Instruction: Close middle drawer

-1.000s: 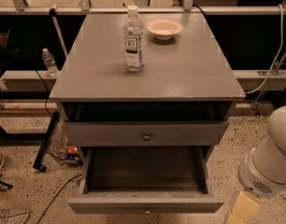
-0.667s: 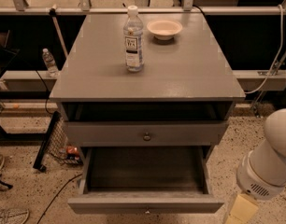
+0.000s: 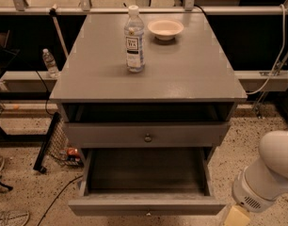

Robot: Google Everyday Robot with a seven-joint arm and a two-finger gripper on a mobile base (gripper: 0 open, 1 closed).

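Observation:
The middle drawer (image 3: 146, 205) of the grey cabinet is pulled far out toward me, and its empty inside (image 3: 146, 169) shows. A small knob sits at the lower edge of its front. Above it, the top drawer front (image 3: 106, 134) with its round knob (image 3: 148, 137) stands nearly shut, with a dark gap under the cabinet top. The lowest drawer is hidden. My gripper (image 3: 236, 216) is at the bottom right, just right of the open drawer's front corner, below the white arm housing (image 3: 271, 173). It holds nothing that I can see.
A water bottle (image 3: 134, 39) and a small white bowl (image 3: 165, 28) stand on the cabinet top (image 3: 191, 69). Another bottle (image 3: 50, 62) stands on a low ledge at left. A black frame (image 3: 47, 142) and cables lie on the speckled floor at left.
My arm has shifted slightly down and to the left at the bottom right. The drawers have not moved.

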